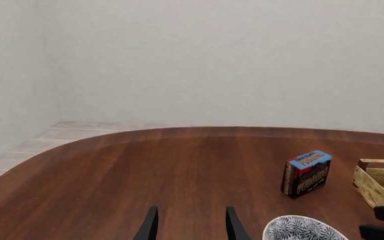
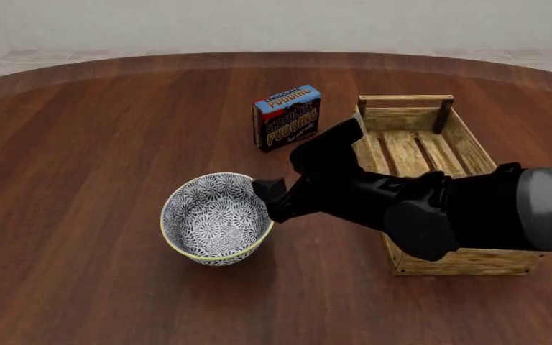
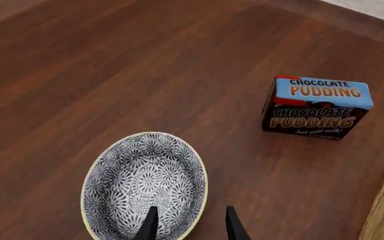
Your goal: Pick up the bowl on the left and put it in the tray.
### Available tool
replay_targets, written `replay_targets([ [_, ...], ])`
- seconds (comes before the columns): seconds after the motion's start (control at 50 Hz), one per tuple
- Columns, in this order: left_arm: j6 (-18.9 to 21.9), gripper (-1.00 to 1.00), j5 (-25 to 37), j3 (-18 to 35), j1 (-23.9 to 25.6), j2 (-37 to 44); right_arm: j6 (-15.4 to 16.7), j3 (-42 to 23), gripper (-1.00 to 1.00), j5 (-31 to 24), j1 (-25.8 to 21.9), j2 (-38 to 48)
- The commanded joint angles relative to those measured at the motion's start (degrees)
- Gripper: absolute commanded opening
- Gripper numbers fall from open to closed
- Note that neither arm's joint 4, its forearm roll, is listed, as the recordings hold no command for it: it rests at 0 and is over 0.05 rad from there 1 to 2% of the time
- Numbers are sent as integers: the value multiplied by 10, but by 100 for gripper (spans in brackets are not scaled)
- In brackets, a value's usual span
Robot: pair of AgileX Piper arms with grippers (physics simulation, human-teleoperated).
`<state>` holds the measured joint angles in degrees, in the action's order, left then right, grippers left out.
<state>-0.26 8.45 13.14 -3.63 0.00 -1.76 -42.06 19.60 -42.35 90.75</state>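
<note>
The blue-and-white patterned bowl (image 2: 215, 220) stands upright on the table, left of the wooden slat tray (image 2: 468, 147). My right gripper (image 2: 271, 201) reaches in from the right and is open at the bowl's right rim. In the right wrist view its gripper (image 3: 190, 227) straddles the rim of the bowl (image 3: 142, 182), one finger over the inside and one outside. My left gripper (image 1: 190, 227) is open over bare table with nothing between its fingers; the bowl (image 1: 304, 230) and the tray (image 1: 379, 182) show at the edge of that view. The left arm does not show in the front view.
A chocolate pudding box (image 2: 287, 117) stands upright behind the bowl, just left of the tray's far end. It also shows as the pudding box (image 3: 317, 107) and pudding box (image 1: 307, 173) in the wrist views. The right arm's dark body lies across the tray's near left side.
</note>
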Motion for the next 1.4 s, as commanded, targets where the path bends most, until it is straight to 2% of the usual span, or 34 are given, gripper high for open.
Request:
replay_targets([
  [0.02, 1, 100, 4, 6, 1, 0, -3, -11, 100, -5, 2, 15],
  [0.56, 2, 100, 6, 8, -1, 0, -28, -52, 100, -11, 5, 85],
  [0.96, 0, 100, 6, 6, 5, 0, -25, -68, 100, -12, 26, 120],
  [1.4, 2, 100, 10, 11, 5, 0, -32, -93, 100, -15, 27, 161],
])
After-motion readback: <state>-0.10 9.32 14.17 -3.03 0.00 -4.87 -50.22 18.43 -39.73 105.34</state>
